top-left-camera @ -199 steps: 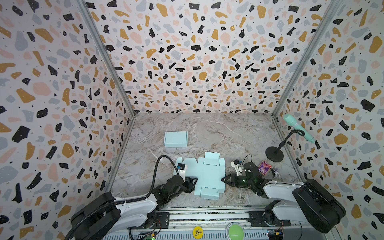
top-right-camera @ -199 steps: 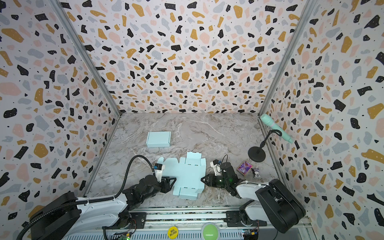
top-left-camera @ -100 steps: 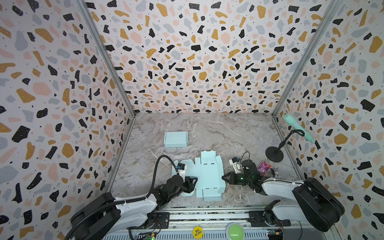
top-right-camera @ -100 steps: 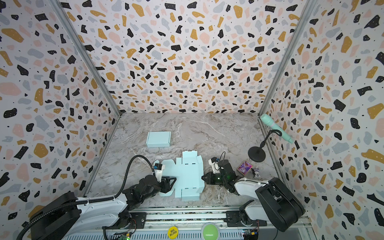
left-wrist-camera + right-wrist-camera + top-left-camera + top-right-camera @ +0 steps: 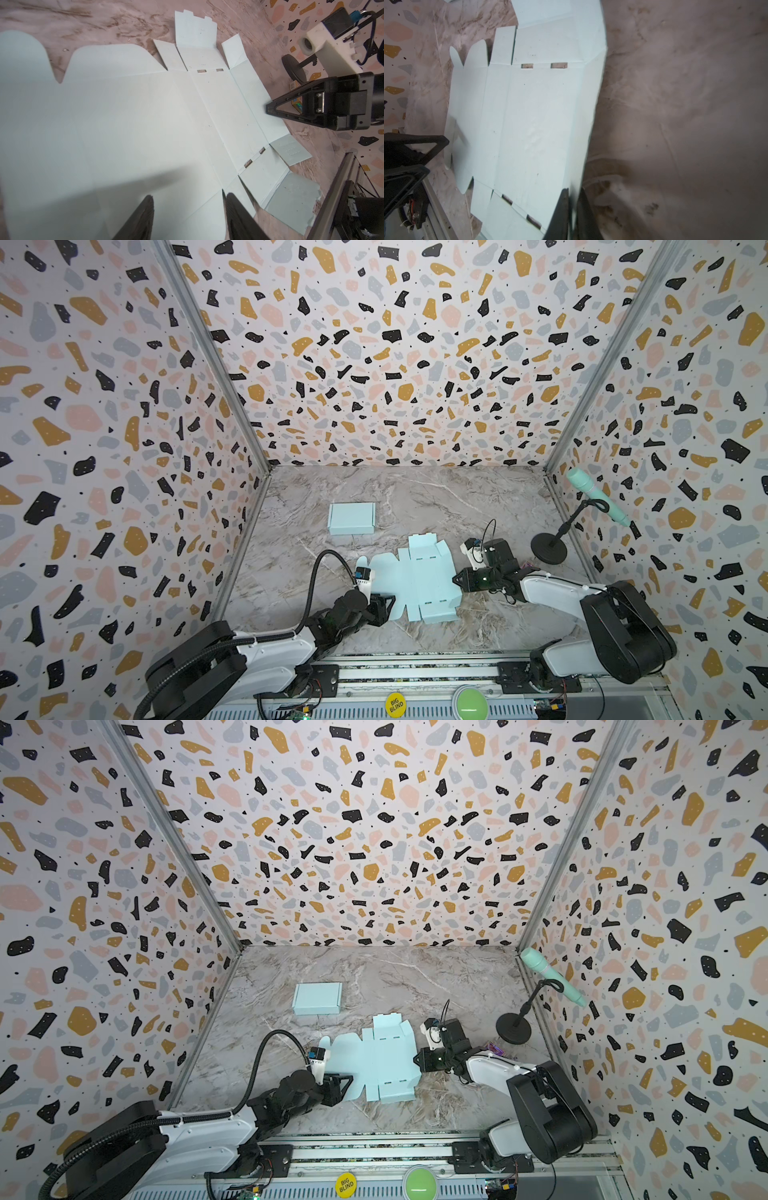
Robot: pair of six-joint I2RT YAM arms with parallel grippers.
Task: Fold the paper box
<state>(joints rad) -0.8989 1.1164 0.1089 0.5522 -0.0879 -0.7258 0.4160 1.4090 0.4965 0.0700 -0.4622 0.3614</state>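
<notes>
Paper box (image 5: pixel 415 580): flat blank, near middle of table (image 5: pixel 415 497).
Right fingers (image 5: pixel 560 214): pinched on its right edge panel.
Left fingers (image 5: pixel 141 220): apart, over near-left panel, gripping nothing.
Handling: light, thin, floppy, probably slides; take flaps beside creases.

I see the paper box blank (image 5: pixel 419 585) in pale blue and the tabletop (image 5: pixel 415 497) in grey-veined marble. The walls (image 5: pixel 395 364) carry terrazzo flecks: black, ochre, pink, grey.
</notes>
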